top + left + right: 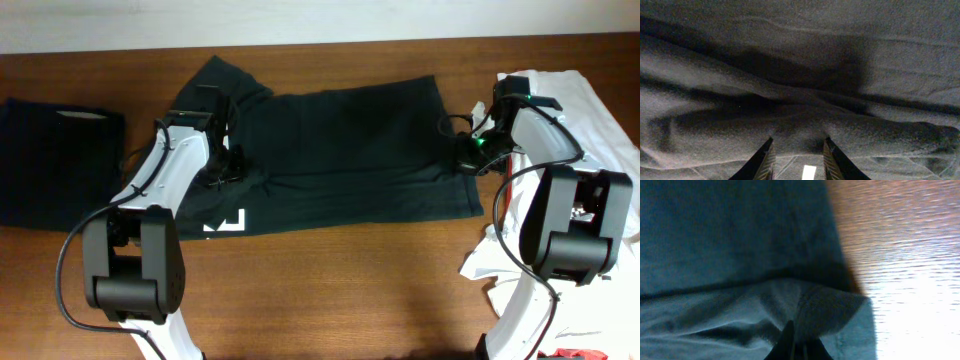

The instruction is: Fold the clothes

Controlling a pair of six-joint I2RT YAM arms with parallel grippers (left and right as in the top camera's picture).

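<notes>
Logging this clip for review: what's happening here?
Two arms are working on a black T-shirt lying across the wooden table. The right gripper is shut on a fold at its right edge. The left gripper, open, straddles a bunched ridge near the sleeve end.

Overhead: looks straight down from high up, both arms in frame. Left wrist: very close on black T-shirt (800, 75) folds, fingertips (765, 162) at bottom edge. Right wrist: equally close at same shirt's edge over wood.
</notes>
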